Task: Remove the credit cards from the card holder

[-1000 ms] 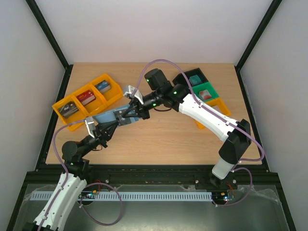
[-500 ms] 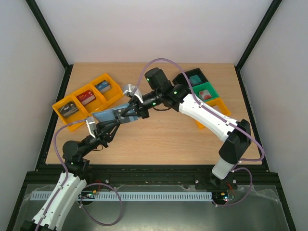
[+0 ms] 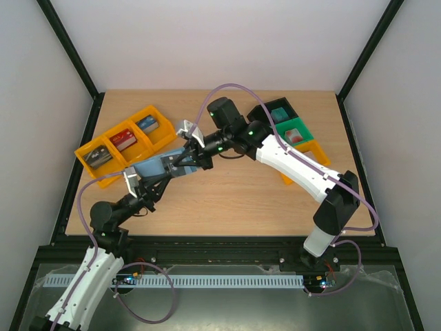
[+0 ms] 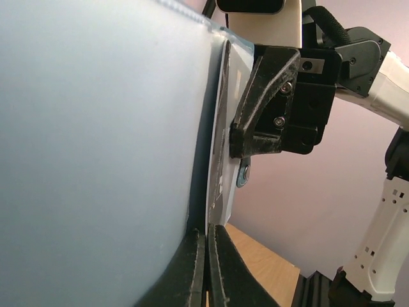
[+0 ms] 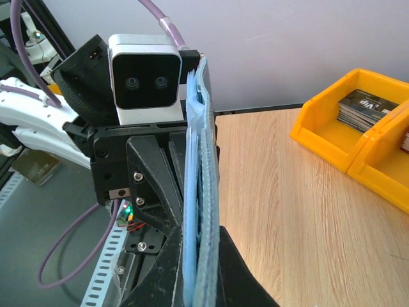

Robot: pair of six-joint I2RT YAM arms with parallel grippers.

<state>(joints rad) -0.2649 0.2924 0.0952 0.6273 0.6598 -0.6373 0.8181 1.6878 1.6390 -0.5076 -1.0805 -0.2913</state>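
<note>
One card holder [image 3: 148, 167], pinched by two grippers.
The left gripper [image 4: 206, 256] and right gripper [image 5: 198, 268] are clamped on its opposite edges; beyond the left fingers, three orange bins [image 3: 160, 141] each hold one stack of cards.

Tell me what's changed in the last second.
Almost nothing that shows. The card holder shifted very slightly, and the right gripper with it. What stayed: the left gripper and the right gripper are still shut on opposite ends of the holder, held between them.
</note>
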